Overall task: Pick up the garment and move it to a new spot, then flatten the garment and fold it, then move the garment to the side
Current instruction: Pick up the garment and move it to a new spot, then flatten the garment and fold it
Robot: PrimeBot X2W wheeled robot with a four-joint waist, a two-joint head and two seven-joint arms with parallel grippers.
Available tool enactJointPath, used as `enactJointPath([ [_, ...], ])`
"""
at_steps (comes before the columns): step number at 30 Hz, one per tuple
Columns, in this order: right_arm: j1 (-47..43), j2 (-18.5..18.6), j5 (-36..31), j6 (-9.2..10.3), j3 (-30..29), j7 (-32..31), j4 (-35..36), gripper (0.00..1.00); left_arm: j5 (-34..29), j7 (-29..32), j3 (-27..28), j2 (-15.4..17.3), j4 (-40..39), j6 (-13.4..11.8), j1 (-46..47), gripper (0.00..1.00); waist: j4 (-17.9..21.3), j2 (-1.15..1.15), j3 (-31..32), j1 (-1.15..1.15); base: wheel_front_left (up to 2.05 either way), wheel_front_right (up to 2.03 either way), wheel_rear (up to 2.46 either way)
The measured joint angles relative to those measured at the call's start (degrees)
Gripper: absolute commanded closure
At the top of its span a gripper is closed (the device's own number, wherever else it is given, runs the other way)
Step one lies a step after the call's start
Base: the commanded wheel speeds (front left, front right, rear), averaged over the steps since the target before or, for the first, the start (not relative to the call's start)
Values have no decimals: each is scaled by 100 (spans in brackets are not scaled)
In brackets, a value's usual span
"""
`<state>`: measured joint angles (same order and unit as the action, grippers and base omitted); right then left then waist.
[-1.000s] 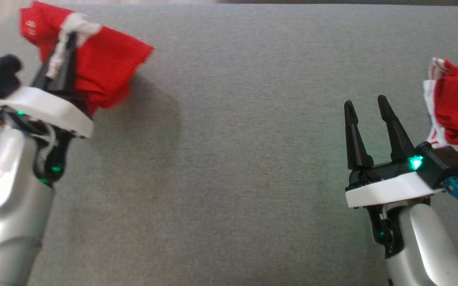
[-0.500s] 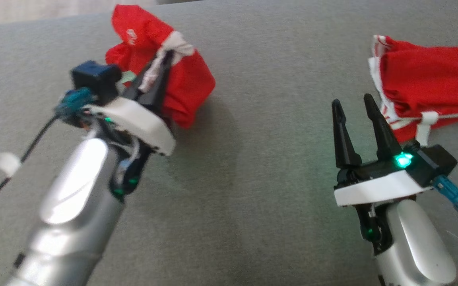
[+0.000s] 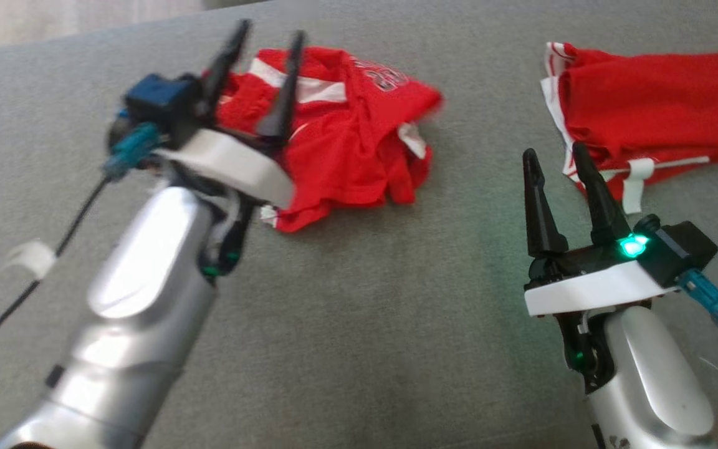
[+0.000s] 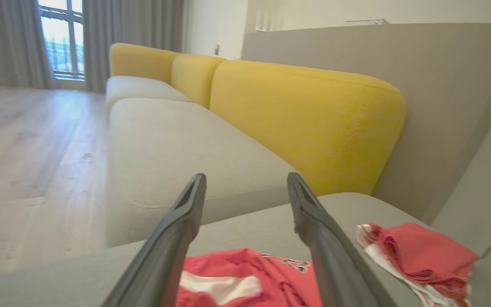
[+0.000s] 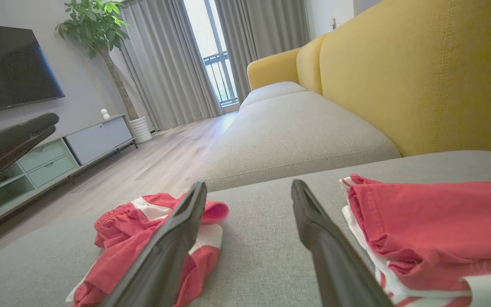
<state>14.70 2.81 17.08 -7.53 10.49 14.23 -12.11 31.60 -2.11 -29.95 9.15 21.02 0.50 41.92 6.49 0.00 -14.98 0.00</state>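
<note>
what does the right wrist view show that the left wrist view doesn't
Right wrist view, not left: a television, a potted plant and a low cabinet.
Left wrist view, not right: a tall grey panel behind the sofa.
Both: the yellow sofa back, the grey seat, the crumpled red garment, the folded red garment, and each arm's own fingers spread, the right pincer and the left pincer.

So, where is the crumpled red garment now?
In the head view the crumpled garment lies on the cushion, upper left, by the open left hand; the folded garment lies to its right.
</note>
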Motion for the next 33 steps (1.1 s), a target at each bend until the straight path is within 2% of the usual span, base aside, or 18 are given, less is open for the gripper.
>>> enactJointPath([
  [7,-41,0,-119,0,-210,14,-41,0,-7,-744,281,468,88,7,-533,0,-410,0,168,0,0,0,0],
  [15,-430,-2,-249,0,-352,12,-76,0,22,-1138,414,722,-104,7,-1805,0,-877,0,440,-1,0,0,0],
  [19,-597,-3,-252,0,-363,-12,-98,0,9,-1216,460,679,-333,-11,-2413,0,-1071,0,630,-1,0,0,0],
  [24,-743,-4,-252,0,-338,-22,-111,0,-124,-1218,641,447,-642,-57,-3015,0,-1226,0,802,-1,0,0,0],
  [29,-759,-4,-289,0,-291,-120,-94,0,-335,-1218,804,280,-794,-40,-3128,0,-1348,0,832,-1,0,0,0],
  [33,-730,-2,-460,0,-88,-269,-36,0,-456,-1235,902,205,-811,70,-3126,0,-1453,0,781,-1,0,0,0],
])
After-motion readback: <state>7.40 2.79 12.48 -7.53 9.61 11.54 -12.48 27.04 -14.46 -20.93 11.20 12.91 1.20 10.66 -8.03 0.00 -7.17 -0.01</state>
